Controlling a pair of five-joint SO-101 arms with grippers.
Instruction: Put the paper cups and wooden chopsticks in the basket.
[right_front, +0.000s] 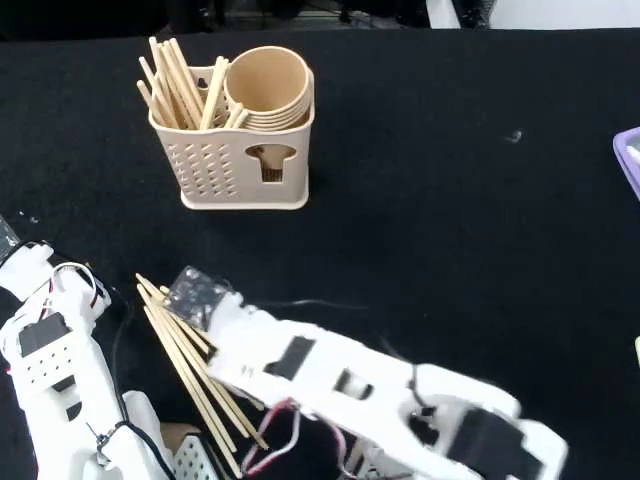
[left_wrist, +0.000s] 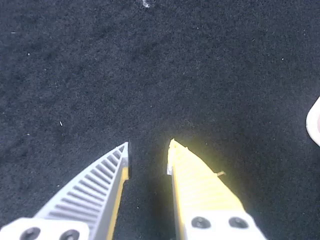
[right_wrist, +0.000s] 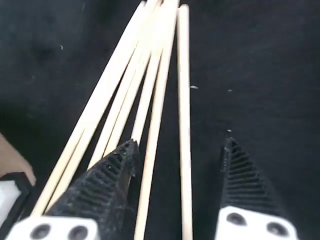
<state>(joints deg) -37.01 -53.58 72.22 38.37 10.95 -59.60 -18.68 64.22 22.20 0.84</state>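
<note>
Chopstick pickup in hand: my right end effector (right_wrist: 180, 141) hangs open over loose chopsticks (right_wrist: 159, 75) at seven o'clock on the tabletop (right_front: 450, 200). Next I'd close, then carry to the basket (right_front: 230, 165) at eleven o'clock.

Nothing to read here — no print, label or number on the basket (right_front: 232, 165), the cups (right_front: 268, 85) or the chopsticks (right_front: 195, 365).

White plastic left arm (right_front: 50, 365), white right arm (right_front: 340, 385) with black motor blocks (right_front: 290, 357), red cable (right_front: 283, 425) at six o'clock, left gripper (left_wrist: 148, 143) grey-and-yellow ribbed, right gripper (right_wrist: 180, 141) ribbed black, dark screws (right_wrist: 235, 219)
</note>
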